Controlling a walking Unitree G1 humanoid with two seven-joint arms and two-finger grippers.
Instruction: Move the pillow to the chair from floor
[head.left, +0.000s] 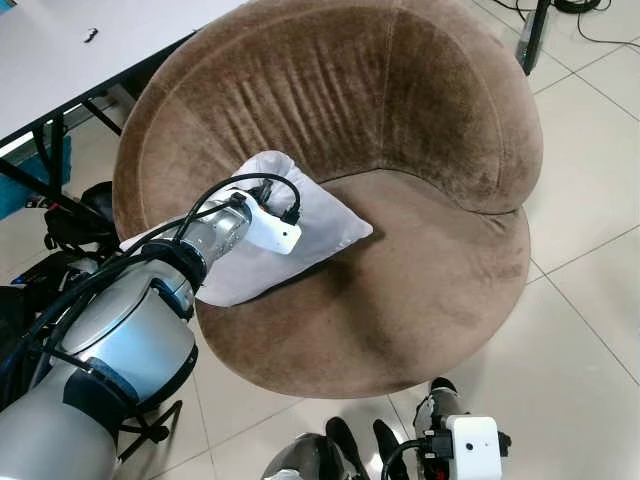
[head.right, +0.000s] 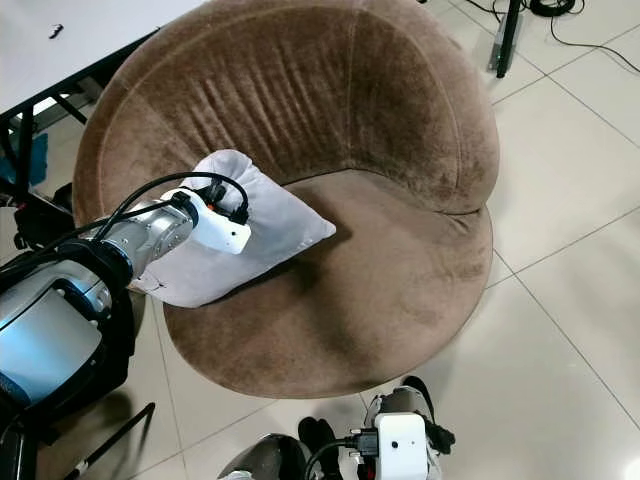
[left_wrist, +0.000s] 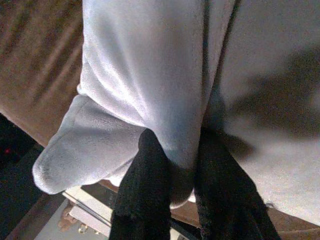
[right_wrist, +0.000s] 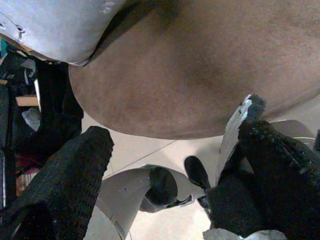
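One white pillow (head.left: 300, 225) sits on the brown chair (head.left: 420, 280) at our 10 o'clock, left tool (left_wrist: 172, 165) pinching its edge; right tool (right_wrist: 170, 170) hangs spread wide, holding nothing.

- One white pillow (head.left: 310, 225) lay on the seat.
- One round brown chair (head.left: 430, 110) stood there.
- One white desk (head.left: 70, 60) stood behind.
- Two grippers: left gripper (left_wrist: 175, 185), right gripper (right_wrist: 170, 165).

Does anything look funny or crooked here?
The soft white pillow sits askew on the brown velvet round chair, one corner hanging over its left edge, pinched by the left gripper.
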